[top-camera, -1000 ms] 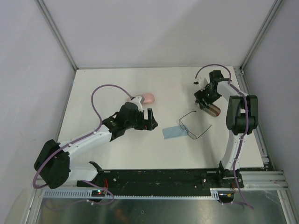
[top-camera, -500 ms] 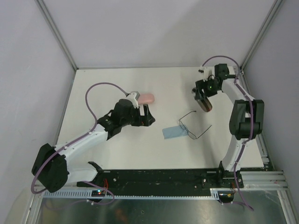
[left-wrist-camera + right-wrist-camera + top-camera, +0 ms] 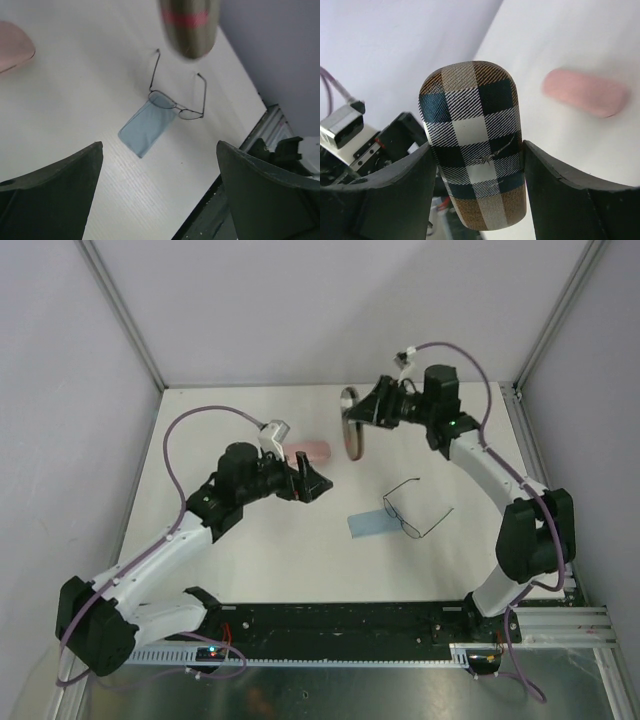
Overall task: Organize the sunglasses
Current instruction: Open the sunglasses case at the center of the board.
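The wire-framed sunglasses [image 3: 412, 508] lie unfolded on the surface [image 3: 260, 560], one lens over a corner of the light blue cloth [image 3: 366, 525]. Well behind them the right gripper [image 3: 358, 418] clamps the checkered case [image 3: 352, 424], closed, its contents hidden; it has swung from the right edge to back centre. The left gripper [image 3: 312, 480], jaws wide, has risen beside the pink case [image 3: 314, 451], left of the sunglasses

The white table [image 3: 300, 565] carries a pink case [image 3: 312, 451], a blue cloth [image 3: 365, 526] and wire-framed sunglasses [image 3: 400, 518].
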Robot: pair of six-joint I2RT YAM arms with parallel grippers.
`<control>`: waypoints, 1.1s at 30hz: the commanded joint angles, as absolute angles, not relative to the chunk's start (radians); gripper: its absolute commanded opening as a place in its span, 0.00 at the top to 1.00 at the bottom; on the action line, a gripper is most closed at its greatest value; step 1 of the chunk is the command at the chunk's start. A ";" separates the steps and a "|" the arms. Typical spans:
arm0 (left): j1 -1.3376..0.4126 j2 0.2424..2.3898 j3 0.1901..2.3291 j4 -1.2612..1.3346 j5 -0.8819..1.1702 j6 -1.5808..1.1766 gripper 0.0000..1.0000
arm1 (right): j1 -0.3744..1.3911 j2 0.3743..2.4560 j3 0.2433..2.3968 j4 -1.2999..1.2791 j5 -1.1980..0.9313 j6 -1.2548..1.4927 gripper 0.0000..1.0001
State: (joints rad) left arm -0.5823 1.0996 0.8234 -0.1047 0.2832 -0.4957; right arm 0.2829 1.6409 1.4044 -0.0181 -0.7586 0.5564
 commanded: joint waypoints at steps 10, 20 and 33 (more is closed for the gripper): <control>-0.500 0.991 0.802 0.251 0.588 -0.621 0.00 | 0.453 1.585 1.141 0.595 -0.887 1.208 0.76; -0.411 1.044 0.811 0.361 0.728 -0.807 0.00 | 0.427 1.592 1.016 1.068 -0.958 1.507 0.77; -0.410 1.125 0.840 0.452 0.795 -0.933 0.02 | 0.464 1.579 1.013 1.108 -0.991 1.489 0.75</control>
State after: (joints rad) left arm -0.4156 1.1179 0.7986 0.3748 0.7475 -0.8787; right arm 0.4469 1.6173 1.0100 1.0145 -0.9745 1.4673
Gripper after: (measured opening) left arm 0.985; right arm 0.678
